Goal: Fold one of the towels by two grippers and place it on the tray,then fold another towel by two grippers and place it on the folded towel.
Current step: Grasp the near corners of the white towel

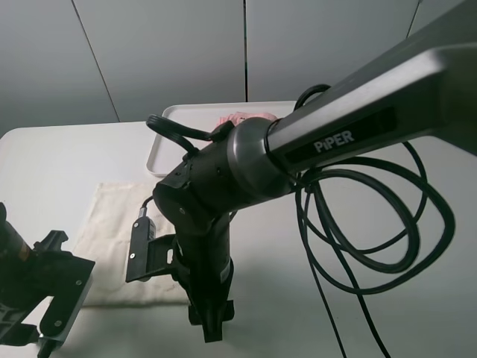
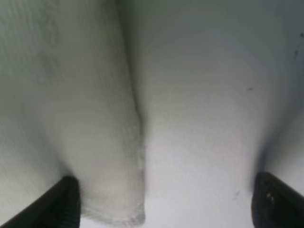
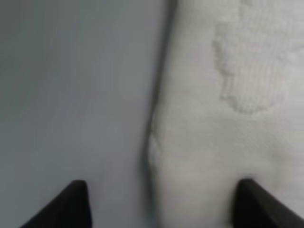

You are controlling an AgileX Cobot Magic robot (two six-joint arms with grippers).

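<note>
The right arm [image 1: 246,168] looms closest; left claw [image 2: 168,203] and right claw [image 3: 164,205] (each straddling an edge) hang released, spread over the cream towel [image 1: 112,216].

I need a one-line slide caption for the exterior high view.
Left gripper and right gripper open at the near edge of the cream towel; pink towel on the tray behind.

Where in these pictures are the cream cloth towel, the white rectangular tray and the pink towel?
Cream cloth towel [image 1: 112,216]: exterior high view, its flat left part.
White rectangular tray [image 1: 200,118]: exterior high view, bare floor.
Pink towel [image 1: 240,118]: exterior high view, the part showing above the arm.
</note>
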